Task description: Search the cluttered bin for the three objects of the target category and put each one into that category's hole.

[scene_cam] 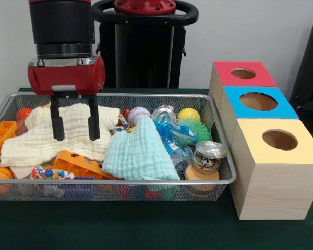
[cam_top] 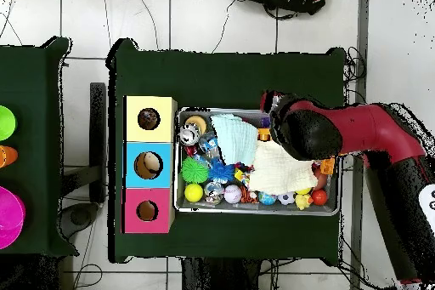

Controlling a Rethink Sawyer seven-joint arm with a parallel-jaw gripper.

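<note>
We see the gripper (scene_cam: 75, 127) hanging over the wire bin (scene_cam: 221, 156) at its nine o'clock end in the front view, fingers (scene_cam: 57, 124) spread and holding nothing, tips just above the cream cloth (scene_cam: 36, 140). A mint cloth (scene_cam: 141, 153) lies at the bin's middle. Toward one o'clock sit a baseball (scene_cam: 137, 114) and a yellow ball (scene_cam: 189, 114); a jar (scene_cam: 207, 157) stands at four o'clock. Red (scene_cam: 243, 74), blue (scene_cam: 258, 101) and yellow (scene_cam: 279, 139) holed boxes flank the bin at three o'clock.
</note>
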